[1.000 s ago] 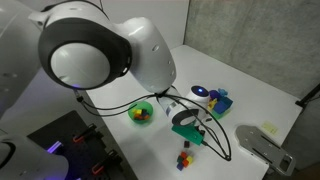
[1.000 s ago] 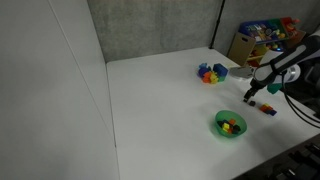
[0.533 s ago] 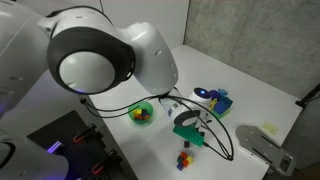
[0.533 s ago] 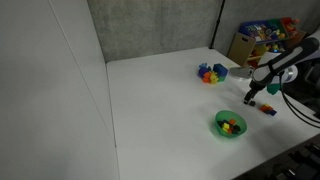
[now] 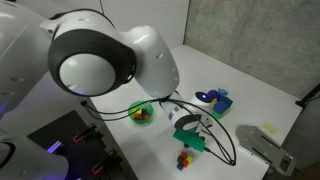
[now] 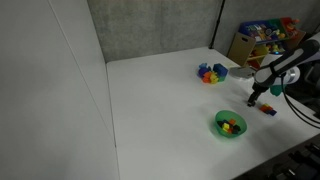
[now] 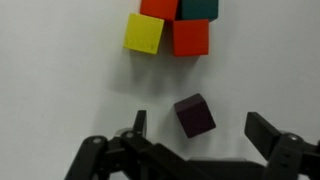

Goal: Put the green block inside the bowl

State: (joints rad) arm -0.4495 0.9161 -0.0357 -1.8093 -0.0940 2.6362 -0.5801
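In the wrist view my gripper [image 7: 198,127] is open, its two fingers on either side of a dark maroon cube [image 7: 193,112] on the white table, without touching it. Beyond it lie a yellow cube [image 7: 144,33], an orange-red cube [image 7: 190,38] and, cut off by the top edge, a dark green cube [image 7: 198,7] that looks like the green block. The bright-green bowl [image 5: 131,109] [image 6: 219,131] holds small coloured pieces. In both exterior views the gripper [image 5: 190,140] [image 6: 254,96] hovers over the little cubes [image 5: 183,158] [image 6: 267,109], apart from the bowl.
A multicoloured block pile [image 5: 216,99] [image 6: 210,73] sits farther back on the table. A box of toys [image 6: 258,38] stands beyond the table. The arm's cable [image 5: 225,140] hangs beside the gripper. The table edge is close to the cubes.
The gripper has moved slightly lower and closer to the little cubes. Its jaws stay open. The bowl and blocks have not moved.
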